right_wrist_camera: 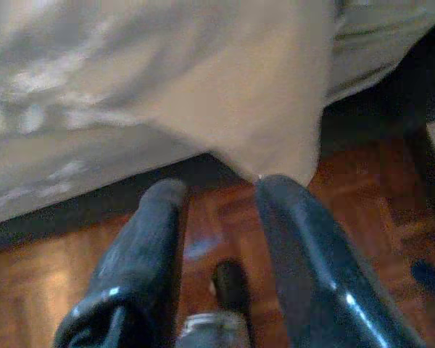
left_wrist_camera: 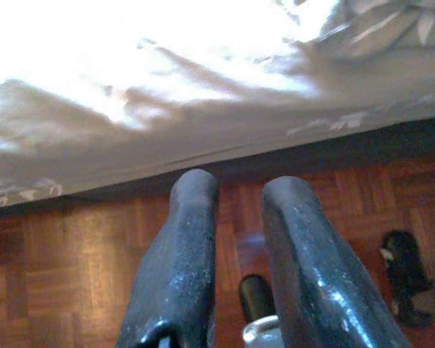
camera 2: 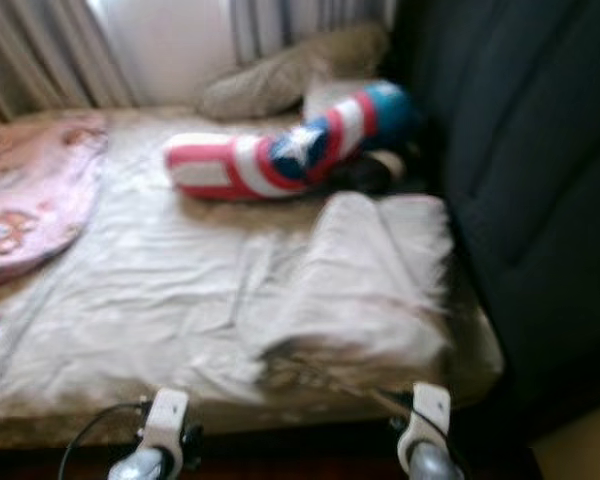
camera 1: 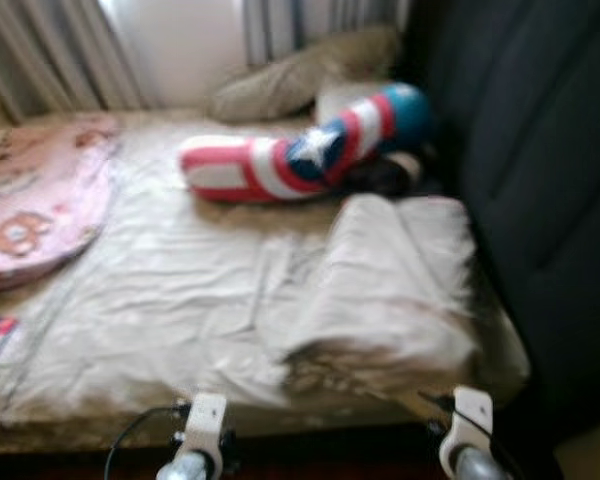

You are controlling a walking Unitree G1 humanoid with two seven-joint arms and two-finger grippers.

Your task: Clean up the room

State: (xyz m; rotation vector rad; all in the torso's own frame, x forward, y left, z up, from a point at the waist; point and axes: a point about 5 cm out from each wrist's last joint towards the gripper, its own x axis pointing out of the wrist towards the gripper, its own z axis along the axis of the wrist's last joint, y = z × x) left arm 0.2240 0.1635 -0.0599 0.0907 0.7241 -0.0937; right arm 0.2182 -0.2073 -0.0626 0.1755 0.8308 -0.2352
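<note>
- Two grippers sit low at the near edge of the bed; the head views are blurred.
- Left gripper: fingers spread with a narrow gap, empty, pointing at the overhanging beige sheet and the parquet floor below it.
- Right gripper: fingers spread, empty, just beneath a hanging corner of the folded beige blanket; contact cannot be confirmed.
- Folded beige blanket: lies on the right part of the bed, near the front edge, beside the dark headboard-like panel.
- Red, white and blue star-patterned bolster: lies across the far part of the bed, behind the blanket.
- Pink patterned quilt: on the left side of the bed.
- Beige pillow: at the far edge, below the curtains.
</note>
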